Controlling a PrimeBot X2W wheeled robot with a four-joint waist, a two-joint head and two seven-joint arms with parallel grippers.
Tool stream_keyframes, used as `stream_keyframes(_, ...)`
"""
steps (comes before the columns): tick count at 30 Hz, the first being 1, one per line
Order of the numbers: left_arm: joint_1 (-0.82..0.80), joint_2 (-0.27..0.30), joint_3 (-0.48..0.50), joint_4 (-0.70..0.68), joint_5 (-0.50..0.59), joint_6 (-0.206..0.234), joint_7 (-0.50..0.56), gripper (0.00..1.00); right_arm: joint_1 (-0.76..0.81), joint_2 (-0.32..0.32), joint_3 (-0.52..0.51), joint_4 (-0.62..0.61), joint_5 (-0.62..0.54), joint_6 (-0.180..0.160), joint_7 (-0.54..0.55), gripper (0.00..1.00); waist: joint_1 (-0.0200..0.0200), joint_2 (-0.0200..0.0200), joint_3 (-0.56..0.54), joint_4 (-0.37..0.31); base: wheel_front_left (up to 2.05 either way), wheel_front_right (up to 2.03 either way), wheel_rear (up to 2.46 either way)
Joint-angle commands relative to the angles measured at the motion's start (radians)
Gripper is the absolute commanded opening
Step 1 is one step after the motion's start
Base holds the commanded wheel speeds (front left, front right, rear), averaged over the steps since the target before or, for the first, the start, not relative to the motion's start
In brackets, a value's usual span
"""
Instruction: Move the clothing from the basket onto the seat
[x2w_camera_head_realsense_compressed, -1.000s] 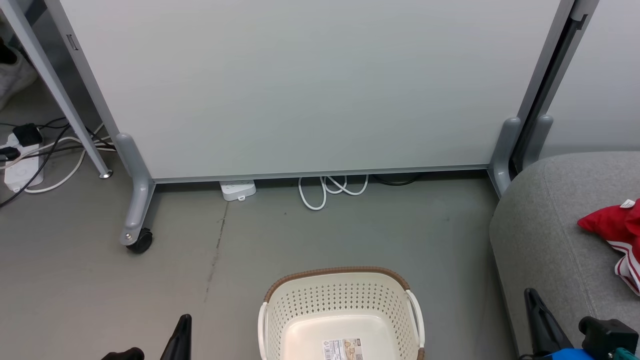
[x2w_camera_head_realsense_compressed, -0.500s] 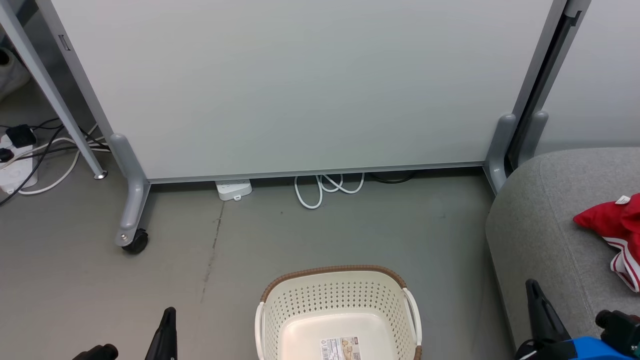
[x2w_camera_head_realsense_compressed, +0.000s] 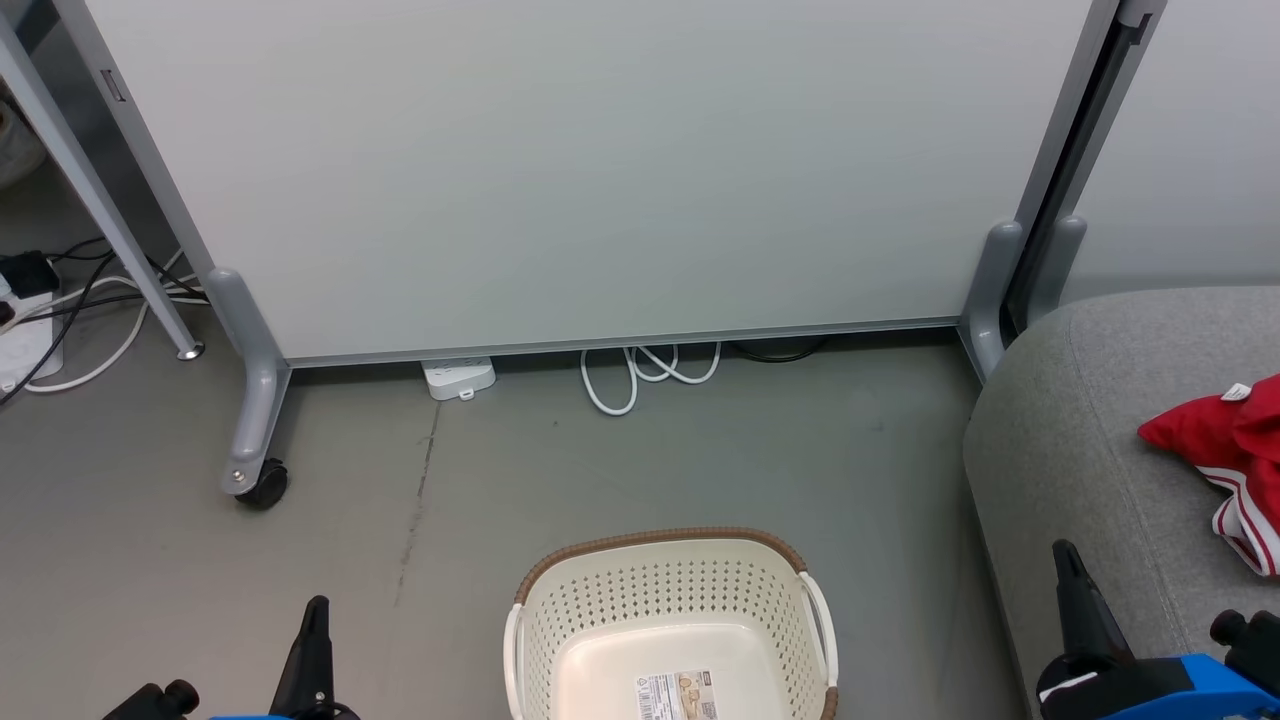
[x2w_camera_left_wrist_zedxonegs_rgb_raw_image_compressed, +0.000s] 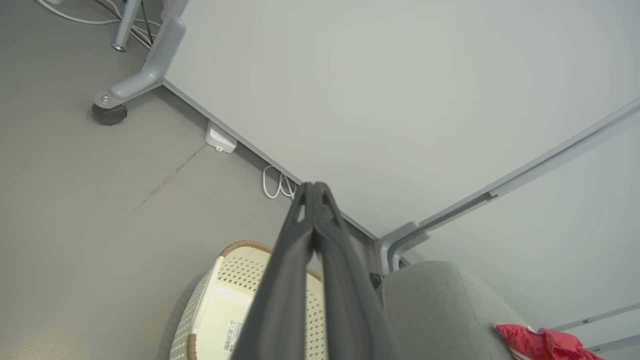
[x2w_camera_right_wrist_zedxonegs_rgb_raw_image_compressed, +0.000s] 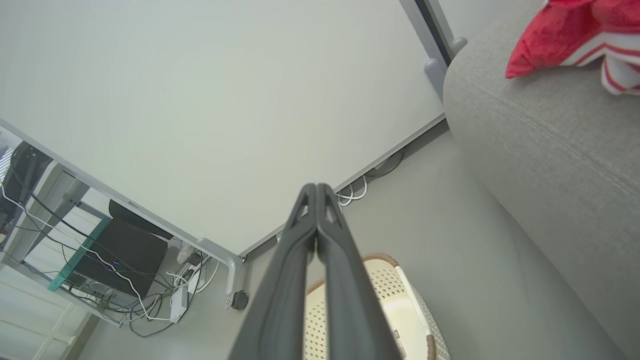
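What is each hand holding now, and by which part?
Nothing. The left hand and the right hand are both shut on empty air; the clothing lies on the seat, and the basket looks empty.

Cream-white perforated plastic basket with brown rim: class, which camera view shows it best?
Head view: the basket lies unobstructed, empty, label showing, near end cropped. In each wrist view, shut fingers cover part of it.
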Motion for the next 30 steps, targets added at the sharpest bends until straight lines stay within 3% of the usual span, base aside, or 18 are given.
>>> stream_keyframes(1,-0.031,0.006,0.009,-0.017,-0.027,-0.003,0.006,0.00,-0.028,-0.004,0.000,-0.007,0.035,0.000,0.004,0.00,0.0000,0.0000,0.000,-0.001,0.00,0.00,0.00)
stream_keyframes(30,-0.057,0.002,0.062,-0.053,-0.345,-0.005,0.095,0.00,-0.084,-0.006,0.000,0.036,0.419,0.000,0.042,0.00,0.0000,0.0000,0.010,-0.025,0.00,0.00,0.00)
